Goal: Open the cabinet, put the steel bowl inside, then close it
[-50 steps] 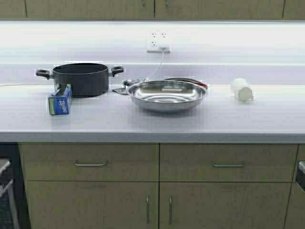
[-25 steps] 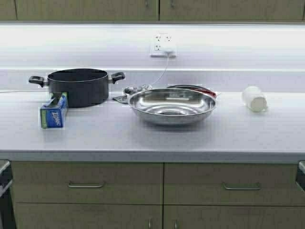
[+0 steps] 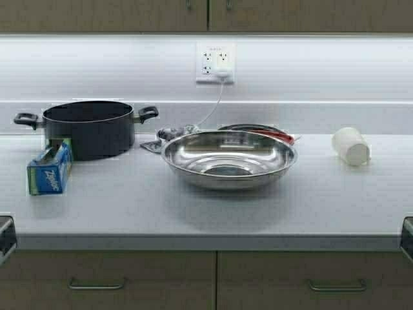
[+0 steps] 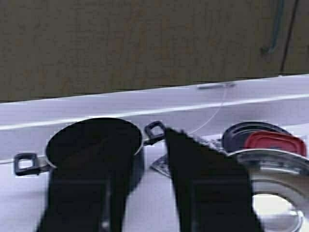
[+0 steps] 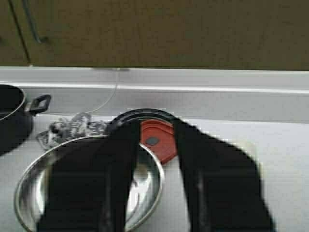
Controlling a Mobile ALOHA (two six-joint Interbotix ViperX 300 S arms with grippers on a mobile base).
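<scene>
The steel bowl (image 3: 229,158) sits upright in the middle of the white countertop (image 3: 129,213). The cabinet (image 3: 208,13), tan with two doors meeting at the middle, hangs above the counter; both doors are shut and only its bottom edge shows. Neither gripper shows in the high view. My left gripper (image 4: 140,164) is open and empty, off the counter, facing the black pot (image 4: 91,140), with the bowl (image 4: 282,169) to one side. My right gripper (image 5: 154,145) is open and empty, short of the bowl (image 5: 145,183), facing its rim.
A black two-handled pot (image 3: 87,129) and a blue Ziploc box (image 3: 48,171) stand at the left. A dark plate with a red lid (image 3: 258,131) lies behind the bowl. A white cup (image 3: 352,146) lies at the right. Drawer fronts (image 3: 97,284) lie below the counter.
The robot has driven closer to the counter: the whole scene has grown and slid down in the high view. The lower doors have left the picture. Nothing on the counter has moved.
</scene>
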